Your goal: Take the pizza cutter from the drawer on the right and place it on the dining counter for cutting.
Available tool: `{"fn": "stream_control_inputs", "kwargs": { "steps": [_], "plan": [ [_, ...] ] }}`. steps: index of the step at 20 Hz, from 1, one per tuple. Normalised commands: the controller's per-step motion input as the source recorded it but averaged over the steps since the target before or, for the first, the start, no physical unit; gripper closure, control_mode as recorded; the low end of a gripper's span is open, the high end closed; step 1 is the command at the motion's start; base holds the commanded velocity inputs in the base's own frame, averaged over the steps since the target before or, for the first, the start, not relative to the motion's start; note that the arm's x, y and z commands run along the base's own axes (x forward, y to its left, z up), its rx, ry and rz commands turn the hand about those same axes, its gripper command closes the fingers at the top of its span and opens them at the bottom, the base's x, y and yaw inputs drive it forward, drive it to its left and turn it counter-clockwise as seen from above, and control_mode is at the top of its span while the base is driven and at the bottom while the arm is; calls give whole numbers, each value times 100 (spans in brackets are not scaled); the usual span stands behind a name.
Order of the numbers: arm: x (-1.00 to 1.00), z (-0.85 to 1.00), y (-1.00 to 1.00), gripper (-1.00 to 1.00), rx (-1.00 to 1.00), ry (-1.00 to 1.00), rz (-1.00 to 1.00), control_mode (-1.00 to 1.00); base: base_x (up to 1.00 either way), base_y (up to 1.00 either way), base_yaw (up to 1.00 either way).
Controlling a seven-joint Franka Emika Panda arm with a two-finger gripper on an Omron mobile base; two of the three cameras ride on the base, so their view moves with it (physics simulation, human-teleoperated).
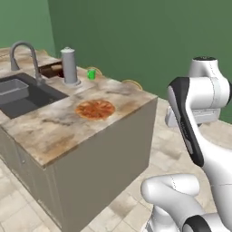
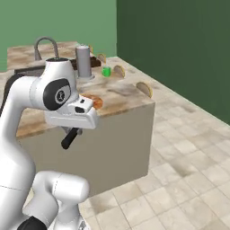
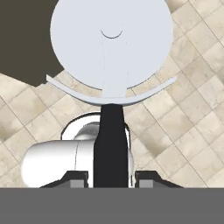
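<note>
So the gripper (image 3: 111,175) is clamped on the pizza cutter's (image 3: 110,57) black handle, wheel blade pointing away over the tiled floor (image 3: 192,109). It hangs just beside the dining counter (image 2: 130,96), where a pizza (image 1: 95,109) sits near the sink (image 1: 25,93).

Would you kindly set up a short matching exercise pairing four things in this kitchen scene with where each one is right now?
Things:
1. pizza cutter
2. pizza
3. green cup
4. faucet

Places:
A. flat on the dining counter, near its front corner
B. arching over the sink
C. held in the gripper, above the tiled floor
D. on the counter beside the grey canister

Pairs: 1-C, 2-A, 3-D, 4-B
</note>
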Motion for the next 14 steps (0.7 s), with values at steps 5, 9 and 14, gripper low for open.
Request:
{"fn": "stream_control_inputs", "kwargs": {
  "steps": [5, 9, 14],
  "plan": [
    [0, 0, 0, 100, 0, 0, 0, 100, 37, -78, 58],
    [0, 0, 0, 100, 0, 0, 0, 100, 32, -80, 55],
    [0, 0, 0, 100, 0, 0, 0, 100, 23, -80, 50]
  ]
}}
